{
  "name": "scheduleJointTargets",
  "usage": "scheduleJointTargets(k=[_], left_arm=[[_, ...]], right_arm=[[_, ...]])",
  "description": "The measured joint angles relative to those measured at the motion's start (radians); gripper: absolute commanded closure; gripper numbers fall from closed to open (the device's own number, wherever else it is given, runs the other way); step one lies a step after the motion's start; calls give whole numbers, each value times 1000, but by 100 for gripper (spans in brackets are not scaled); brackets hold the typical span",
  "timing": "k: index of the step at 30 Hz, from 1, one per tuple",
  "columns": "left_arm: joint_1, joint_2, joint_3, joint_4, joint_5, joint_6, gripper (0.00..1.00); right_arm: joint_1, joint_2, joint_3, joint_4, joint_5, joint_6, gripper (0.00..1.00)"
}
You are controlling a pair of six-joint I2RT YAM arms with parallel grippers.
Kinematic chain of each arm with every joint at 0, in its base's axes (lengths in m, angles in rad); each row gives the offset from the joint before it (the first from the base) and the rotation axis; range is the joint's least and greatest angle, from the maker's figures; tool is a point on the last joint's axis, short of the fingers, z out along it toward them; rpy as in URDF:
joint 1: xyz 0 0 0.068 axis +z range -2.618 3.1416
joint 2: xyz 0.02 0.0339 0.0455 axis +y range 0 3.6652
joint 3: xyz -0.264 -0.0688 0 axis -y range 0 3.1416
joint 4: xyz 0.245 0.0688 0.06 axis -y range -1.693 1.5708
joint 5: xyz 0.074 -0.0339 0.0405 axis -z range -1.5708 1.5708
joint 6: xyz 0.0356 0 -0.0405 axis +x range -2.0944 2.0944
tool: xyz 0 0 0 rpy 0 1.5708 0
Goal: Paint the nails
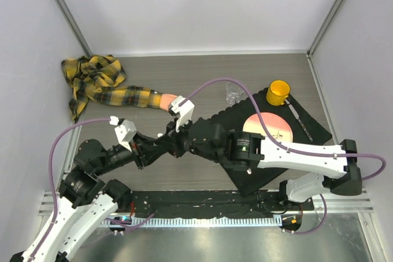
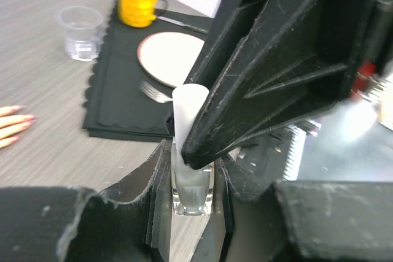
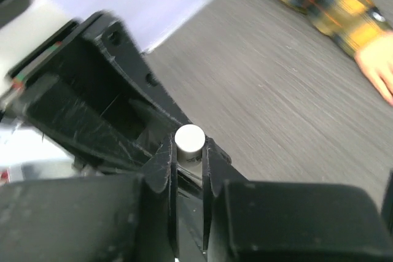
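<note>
Jaws on both arms are closed on one small clear bottle (image 2: pixel 193 196): the left jaws grip its glass body low in the left wrist view, while the right jaws, reaching in from the upper right of that frame, pinch its white cap (image 2: pixel 189 105). From the right wrist camera the round top of the cap (image 3: pixel 189 139) shows squeezed between two black fingers (image 3: pixel 158 167), with the left arm's black casing filling the left of the frame. Seen from above, the left arm (image 1: pixel 98 157) and right arm (image 1: pixel 301 154) meet at the centre of the grey wood-grain tabletop (image 1: pixel 202 72). The nails (image 2: pixel 26 117) sit on peach-pink fingertips at the left edge of the left wrist view, lying flat and well apart from the bottle. The mannequin hand (image 1: pixel 164 99) pokes out of a yellow-black plaid sleeve (image 1: pixel 116 93) in the upper left of the overhead frame, partly hidden under the right arm's wrist. To the right, a black placemat (image 2: pixel 116 90) carries a plate (image 2: pixel 169 56), a fork (image 2: pixel 153 93) and a yellow cup (image 2: pixel 138 3); a clear plastic cup (image 2: pixel 81 29) stands just beside the mat.
</note>
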Motion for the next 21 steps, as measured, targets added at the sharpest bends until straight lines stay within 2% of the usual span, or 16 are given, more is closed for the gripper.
scheduleJointTargets(k=[2, 4, 6, 8, 10, 15, 16, 17, 18, 21], left_arm=[[0, 1, 0, -3, 42, -6, 100], [0, 2, -1, 15, 90, -29, 100], [0, 5, -3, 50, 142, -66, 100], [0, 13, -7, 61, 191, -104, 100], [0, 14, -15, 58, 230, -130, 100], [0, 9, -15, 94, 281, -145, 100], [0, 9, -15, 103, 283, -145, 100], [0, 9, -15, 108, 282, -144, 100], [0, 9, -15, 113, 280, -141, 100], [0, 10, -15, 115, 264, -116, 100]], right_arm=[[-40, -42, -64, 62, -124, -49, 100], [-139, -101, -167, 182, -412, -77, 100], [-251, -151, -336, 450, -717, 14, 100], [-311, -149, -454, 697, -917, 96, 100], [-329, -129, -456, 727, -1012, 84, 100], [-307, -135, -354, 542, -1023, -43, 100], [-301, -136, -332, 502, -1010, -64, 94], [-296, -140, -318, 470, -992, -77, 81], [-290, -144, -304, 436, -969, -89, 58], [-268, -163, -276, 348, -876, -104, 31]])
